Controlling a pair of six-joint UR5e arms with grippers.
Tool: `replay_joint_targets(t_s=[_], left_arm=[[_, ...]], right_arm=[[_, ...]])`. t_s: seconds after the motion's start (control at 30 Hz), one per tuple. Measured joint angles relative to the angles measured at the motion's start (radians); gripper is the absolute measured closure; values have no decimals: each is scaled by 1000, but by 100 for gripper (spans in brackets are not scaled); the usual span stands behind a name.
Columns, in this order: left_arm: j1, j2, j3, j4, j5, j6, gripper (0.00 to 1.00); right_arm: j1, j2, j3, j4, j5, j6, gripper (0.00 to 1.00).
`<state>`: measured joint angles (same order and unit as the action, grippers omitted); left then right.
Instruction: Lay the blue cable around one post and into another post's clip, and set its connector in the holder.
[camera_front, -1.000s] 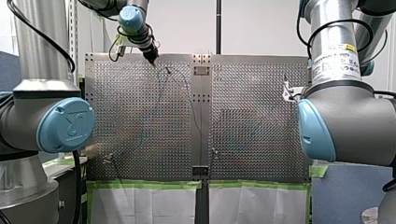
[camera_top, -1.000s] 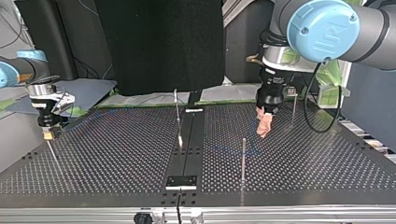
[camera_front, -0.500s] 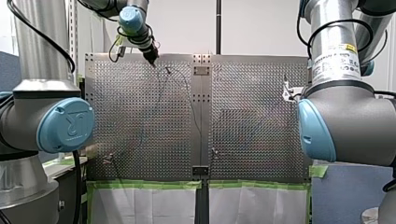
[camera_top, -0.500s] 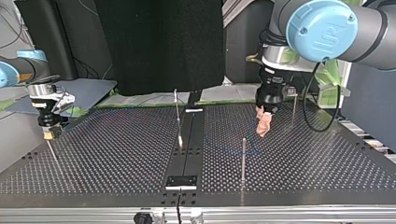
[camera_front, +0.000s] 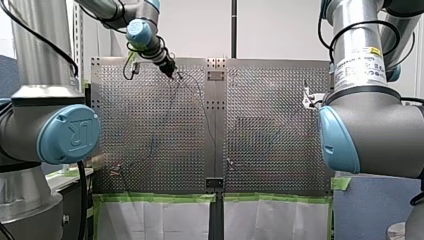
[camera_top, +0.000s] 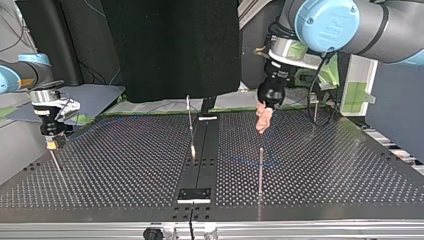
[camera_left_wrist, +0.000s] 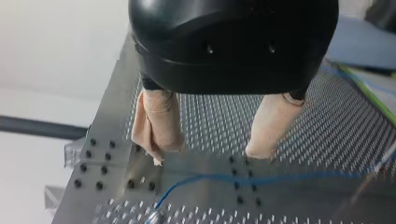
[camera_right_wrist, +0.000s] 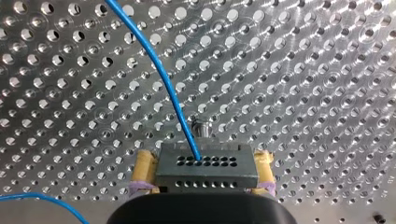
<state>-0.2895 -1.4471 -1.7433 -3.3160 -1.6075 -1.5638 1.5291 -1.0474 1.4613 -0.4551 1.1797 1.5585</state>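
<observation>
Over the back half of the tabletop (camera_top: 350, 170), the left claw (camera_left_wrist: 208, 154) has swung across in the last second. In the top view it has gone from near the post at that view's right toward the centre strip (camera_top: 200, 150), and it now leans over. Its beige pads (camera_left_wrist: 156, 126) stand spread with nothing between them. Just ahead of them the blue cable (camera_left_wrist: 280, 177) runs raised above the metal, untouched. I'd judge the arm is lining up to take the cable there, and the routing looks well along. In the top view the cable shows as a faint loose curve by the nearest post (camera_top: 260, 170) and a blue line across the far left of the tabletop. I cannot tell whether it goes around that post, but it looks to be in the clip at the top of a post.

The right claw (camera_right_wrist: 201, 164) has not stirred. Its yellow pads (camera_right_wrist: 142, 169) pinch the grey connector (camera_right_wrist: 205, 177), and the cable runs out of the connector's face and away across the holes. So the connector is not yet in any holder.

Further out, the tabletop is dull metal drilled all over, with thin posts standing from it. Green tape (camera_front: 150, 197) edges its near side in the front view. Behind it hangs a black panel (camera_top: 170, 45).
</observation>
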Motion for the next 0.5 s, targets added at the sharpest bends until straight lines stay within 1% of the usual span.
replay_joint_targets(t_s=[0.2,0.33,0.5], left_arm=[[-14,-10,-55,55,55,-55,0],[-24,-44,-96,95,95,-95,0],[-50,-93,-146,146,146,-145,0]], right_arm=[[-4,1,0,-2,0,0,21],[-8,1,0,-2,-1,0,21],[-9,1,0,-1,-2,-1,21]])
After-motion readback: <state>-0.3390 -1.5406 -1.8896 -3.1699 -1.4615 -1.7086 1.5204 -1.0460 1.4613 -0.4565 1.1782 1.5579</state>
